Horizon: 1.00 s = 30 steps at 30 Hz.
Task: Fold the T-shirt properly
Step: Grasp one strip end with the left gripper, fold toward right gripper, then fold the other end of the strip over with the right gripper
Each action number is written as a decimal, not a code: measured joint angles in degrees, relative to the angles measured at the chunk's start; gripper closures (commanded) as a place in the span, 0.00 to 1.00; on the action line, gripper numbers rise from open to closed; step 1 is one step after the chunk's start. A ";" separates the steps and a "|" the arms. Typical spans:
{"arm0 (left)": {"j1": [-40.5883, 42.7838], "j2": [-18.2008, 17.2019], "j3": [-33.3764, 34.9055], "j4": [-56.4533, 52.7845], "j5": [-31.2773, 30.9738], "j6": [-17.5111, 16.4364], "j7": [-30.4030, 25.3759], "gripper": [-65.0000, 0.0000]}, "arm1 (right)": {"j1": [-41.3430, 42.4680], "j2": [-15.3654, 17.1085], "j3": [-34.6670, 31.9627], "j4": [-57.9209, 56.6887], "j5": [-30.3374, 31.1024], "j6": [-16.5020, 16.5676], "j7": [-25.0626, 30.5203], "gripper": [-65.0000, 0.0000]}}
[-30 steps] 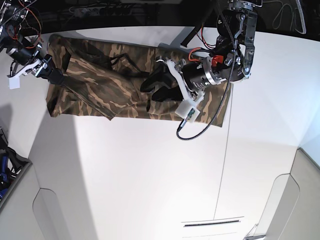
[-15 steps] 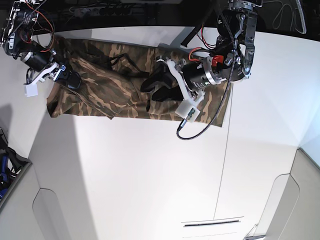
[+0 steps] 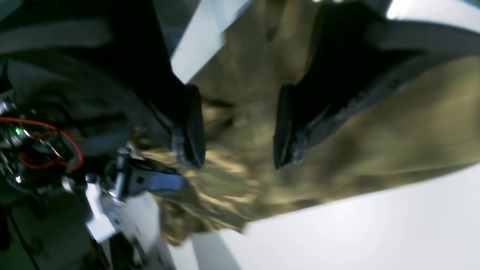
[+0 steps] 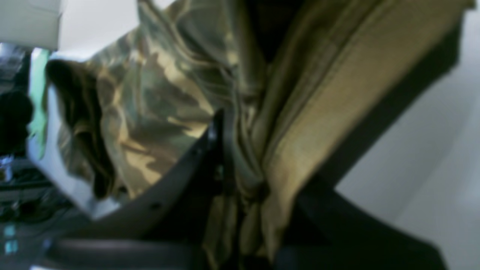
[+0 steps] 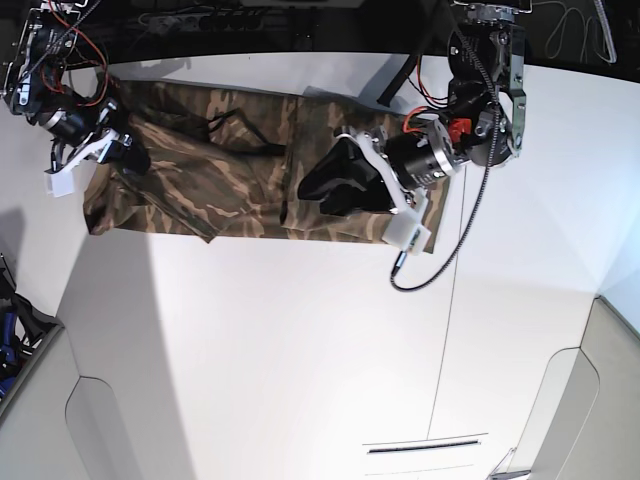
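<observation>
The camouflage T-shirt (image 5: 230, 185) lies as a long strip across the far side of the white table (image 5: 300, 350). At its left end, in the base view, my right gripper (image 5: 128, 155) is on the cloth. The blurred right wrist view shows this gripper (image 4: 255, 176) shut, with a bunched fold of the T-shirt (image 4: 157, 105) pinched between its dark fingers. My left gripper (image 5: 305, 188) hovers over the right part of the strip. In the left wrist view it (image 3: 236, 131) stands open, its pads (image 3: 189, 127) apart, with the T-shirt (image 3: 412, 131) lying flat beneath.
A black cable (image 5: 440, 260) loops from the left arm over the table in front of the shirt's right end. Dark equipment and wires line the table's far edge (image 5: 250, 20). A thin seam (image 5: 448, 340) runs down the tabletop. Grey panels (image 5: 40, 400) flank the near corners.
My right gripper has gone from open to shut on the shirt's left end, and that end has shifted slightly left. The left arm has moved a little right and lower, still open.
</observation>
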 measured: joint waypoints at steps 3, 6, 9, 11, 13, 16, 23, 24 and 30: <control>0.02 -0.02 -4.11 0.00 -0.59 -0.39 2.16 0.49 | 1.01 1.77 3.37 -0.04 -0.15 -0.11 -0.55 1.00; 0.02 -0.26 -7.21 0.02 -0.61 -0.44 4.24 0.49 | 1.86 4.94 4.66 -0.07 2.29 -0.13 -2.58 1.00; 0.68 -1.66 -8.92 0.02 -0.63 -0.50 4.42 0.49 | 2.71 8.46 4.70 -0.04 6.29 -0.13 -3.87 1.00; 1.81 -2.62 -8.98 0.02 -0.31 -0.55 4.35 0.49 | 3.89 10.16 4.70 -0.04 7.08 -0.15 -5.66 1.00; 3.21 -2.89 -9.01 0.02 1.01 -0.59 4.46 0.49 | 5.66 10.99 4.70 -0.04 8.00 -0.13 -7.08 1.00; 5.33 -2.71 -8.83 0.00 1.09 -0.61 3.85 0.49 | 8.61 11.13 4.63 1.20 9.44 -0.15 -9.27 1.00; 9.09 -1.05 -8.81 0.00 1.38 -0.57 1.60 0.49 | 13.05 3.80 4.09 10.56 9.07 -0.15 -9.62 1.00; 9.07 -0.55 -8.46 -0.04 2.03 -0.57 1.49 0.49 | 13.03 2.38 3.32 12.48 8.24 -0.13 -9.60 1.00; 8.83 0.46 -5.29 -0.17 4.92 -0.57 0.09 0.49 | 12.94 -4.15 -6.78 22.69 0.72 -0.15 -8.41 1.00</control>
